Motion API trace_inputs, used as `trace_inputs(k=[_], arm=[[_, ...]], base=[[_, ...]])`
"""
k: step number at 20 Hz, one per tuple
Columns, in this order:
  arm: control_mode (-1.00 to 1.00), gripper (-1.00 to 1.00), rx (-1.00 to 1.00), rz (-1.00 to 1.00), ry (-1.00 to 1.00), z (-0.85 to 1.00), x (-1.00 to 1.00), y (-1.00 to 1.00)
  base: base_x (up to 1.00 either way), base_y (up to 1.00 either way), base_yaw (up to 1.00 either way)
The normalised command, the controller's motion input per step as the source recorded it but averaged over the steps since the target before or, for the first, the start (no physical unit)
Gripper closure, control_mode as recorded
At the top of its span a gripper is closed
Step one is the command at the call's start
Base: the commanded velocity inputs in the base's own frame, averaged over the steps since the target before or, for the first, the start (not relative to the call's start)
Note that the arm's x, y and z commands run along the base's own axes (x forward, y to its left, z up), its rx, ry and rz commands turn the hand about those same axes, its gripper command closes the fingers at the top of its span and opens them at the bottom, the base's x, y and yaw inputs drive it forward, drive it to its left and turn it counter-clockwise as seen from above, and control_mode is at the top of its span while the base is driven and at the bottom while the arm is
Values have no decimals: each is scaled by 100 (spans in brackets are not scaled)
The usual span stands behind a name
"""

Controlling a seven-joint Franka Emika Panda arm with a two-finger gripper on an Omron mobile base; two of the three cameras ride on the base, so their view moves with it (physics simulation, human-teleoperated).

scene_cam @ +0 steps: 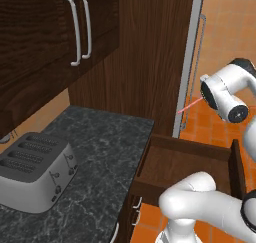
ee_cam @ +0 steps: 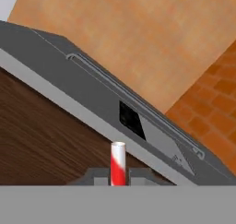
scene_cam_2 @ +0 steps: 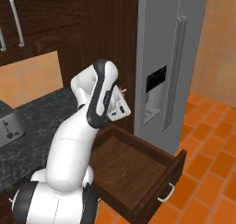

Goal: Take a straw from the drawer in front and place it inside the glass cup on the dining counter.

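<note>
My gripper (ee_cam: 118, 177) is shut on the straw (ee_cam: 118, 163), a red-and-white striped stick that stands up between the two dark fingertips. In the right base view the gripper (scene_cam_2: 119, 93) hangs above the back of the open drawer (scene_cam_2: 133, 170), with a short piece of straw (scene_cam_2: 122, 88) poking out. Seen from the left base view, the straw (scene_cam: 190, 106) is a thin pale red line reaching left from the hand. The dark wooden drawer (scene_cam: 187, 164) is pulled out, and the part of its box that shows is bare. The glass cup and the dining counter are out of view.
A grey fridge (scene_cam_2: 170, 57) stands right of the drawer, close behind the gripper. The black granite worktop (scene_cam: 100, 147) on the left carries a silver toaster (scene_cam: 35, 169). Dark upper cabinets (scene_cam: 50, 27) hang above it. Orange tiled floor (scene_cam_2: 207, 126) lies to the right.
</note>
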Motion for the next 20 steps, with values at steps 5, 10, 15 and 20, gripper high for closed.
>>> trace_inputs(k=[5,10,15,20], arm=[[-100,100,-41,10,-24,100,-14,-5],[-100,100,-47,4,-45,85,-38,0],[-100,100,-40,0,-26,26,-54,0],[-100,100,-28,0,8,1,-23,15]], base=[[0,0,0],[0,0,0],[0,0,0],[0,0,0]])
